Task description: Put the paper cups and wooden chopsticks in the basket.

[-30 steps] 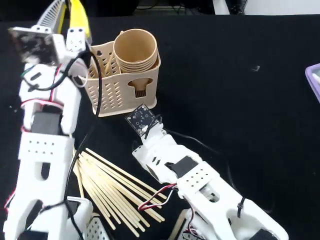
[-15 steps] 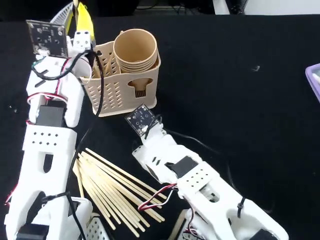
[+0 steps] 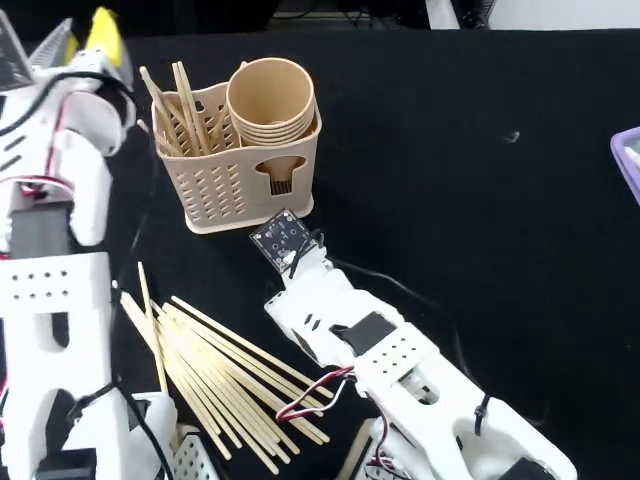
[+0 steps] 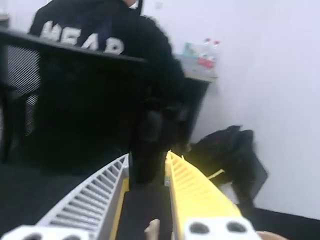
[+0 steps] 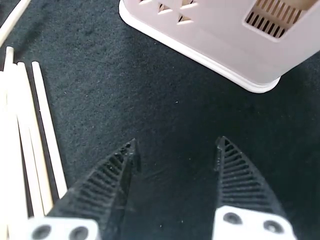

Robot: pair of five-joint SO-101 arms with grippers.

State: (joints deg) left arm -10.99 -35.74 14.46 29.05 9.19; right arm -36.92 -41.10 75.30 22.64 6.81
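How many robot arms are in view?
2. The left arm stands beside the basket; the right arm lies in front of it, beside the loose chopsticks.

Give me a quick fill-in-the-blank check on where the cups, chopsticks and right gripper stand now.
1. The stacked ____ stand inside the basket, beside a few upright chopsticks.
2. The loose chopsticks lie on the ____ table.
3. The right gripper is ____ and holds nothing, above the table near the basket.
Missing words: cups; black; open.
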